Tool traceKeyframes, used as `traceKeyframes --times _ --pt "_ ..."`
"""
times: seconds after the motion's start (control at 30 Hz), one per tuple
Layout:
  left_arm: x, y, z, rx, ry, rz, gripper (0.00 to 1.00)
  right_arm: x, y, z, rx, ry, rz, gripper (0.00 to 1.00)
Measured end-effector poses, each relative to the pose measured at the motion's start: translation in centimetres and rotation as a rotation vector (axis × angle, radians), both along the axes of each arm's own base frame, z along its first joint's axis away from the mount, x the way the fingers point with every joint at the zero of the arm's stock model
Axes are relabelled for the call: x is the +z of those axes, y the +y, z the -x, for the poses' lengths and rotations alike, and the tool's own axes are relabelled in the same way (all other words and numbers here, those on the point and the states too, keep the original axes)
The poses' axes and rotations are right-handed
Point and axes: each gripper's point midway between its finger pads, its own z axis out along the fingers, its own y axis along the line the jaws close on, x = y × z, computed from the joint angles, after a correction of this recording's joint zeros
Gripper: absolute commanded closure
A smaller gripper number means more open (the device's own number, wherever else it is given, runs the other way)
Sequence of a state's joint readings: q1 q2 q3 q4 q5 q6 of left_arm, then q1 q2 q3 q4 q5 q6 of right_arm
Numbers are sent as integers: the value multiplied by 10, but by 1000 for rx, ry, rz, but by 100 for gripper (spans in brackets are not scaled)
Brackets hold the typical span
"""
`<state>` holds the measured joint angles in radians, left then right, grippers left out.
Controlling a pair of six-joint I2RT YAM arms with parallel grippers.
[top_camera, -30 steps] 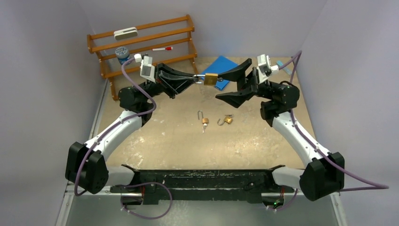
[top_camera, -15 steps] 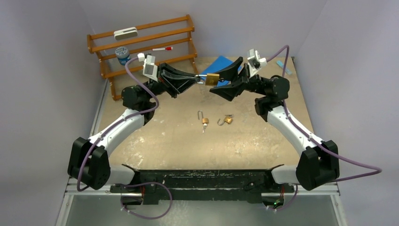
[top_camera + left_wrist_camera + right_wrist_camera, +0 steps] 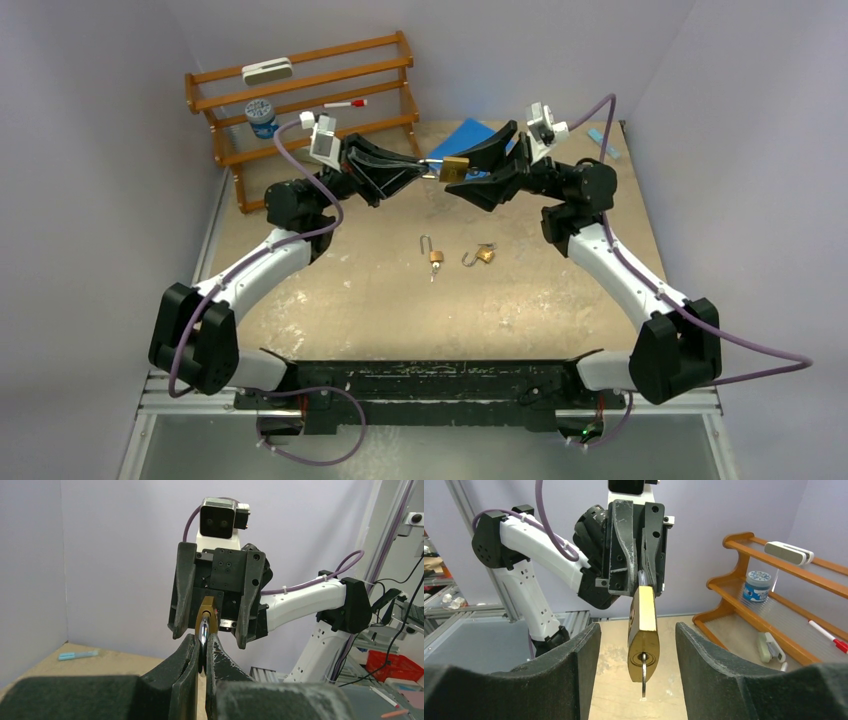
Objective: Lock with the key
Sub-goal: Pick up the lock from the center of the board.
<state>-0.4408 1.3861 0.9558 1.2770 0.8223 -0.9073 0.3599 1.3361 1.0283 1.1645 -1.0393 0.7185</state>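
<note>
A brass padlock (image 3: 455, 168) hangs in the air over the back of the table. My left gripper (image 3: 424, 173) is shut on its silver shackle (image 3: 203, 630). A key (image 3: 643, 677) sits in the keyhole at the lock's free end, facing the right wrist camera. My right gripper (image 3: 476, 170) is open, with one finger on each side of the padlock body (image 3: 643, 630) and not touching it. In the left wrist view the padlock (image 3: 209, 611) shows end-on between the right gripper's spread fingers (image 3: 182, 595).
Two small padlocks (image 3: 433, 255) (image 3: 484, 254) with open shackles lie mid-table. A wooden rack (image 3: 300, 95) with an eraser, a blue pot and a red marker stands at the back left. A blue pad (image 3: 470, 135) lies behind the grippers. A blue pen (image 3: 606, 142) lies at the back right.
My right wrist has rolled and moved in, so its open fingers now straddle the padlock. My left gripper has shifted slightly right, still holding the shackle.
</note>
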Motion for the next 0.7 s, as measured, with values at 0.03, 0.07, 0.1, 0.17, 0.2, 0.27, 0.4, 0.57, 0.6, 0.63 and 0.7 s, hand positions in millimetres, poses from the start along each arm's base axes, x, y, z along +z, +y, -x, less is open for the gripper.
traceKeyframes --times 0.03,0.07,0.1,0.17,0.2,0.27,0.4,0.57,0.6,0.63,0.7 --pt "0 0 0 -1 1 -1 100 1 0 0 1 -1 -1 42" --pt "-1 -1 0 -2 2 -1 100 2 0 1 2 -3 -3 42" --pt "-1 -2 0 -4 3 -2 100 2 0 1 4 -4 -4 43" --pt "-4 -4 0 -10 10 -6 100 3 0 2 7 -5 -6 43" --pt "-6 -6 -1 -15 13 -9 100 3 0 3 9 -5 -6 43" --pt "-10 -9 -2 -21 24 -15 100 3 0 2 12 -3 -7 46" --pt "-17 -13 -5 -29 42 -26 100 0 2 0 20 11 -4 49" --pt "-19 -15 -7 -31 50 -31 100 -6 5 -3 34 37 -1 53" --pt "-20 -15 -7 -31 51 -31 100 -6 5 -4 35 40 -2 54" --pt "-20 -15 -7 -31 52 -31 100 -7 5 -4 38 43 -2 55" --pt "-21 -16 -8 -32 55 -33 100 -7 5 -3 44 45 -1 59"
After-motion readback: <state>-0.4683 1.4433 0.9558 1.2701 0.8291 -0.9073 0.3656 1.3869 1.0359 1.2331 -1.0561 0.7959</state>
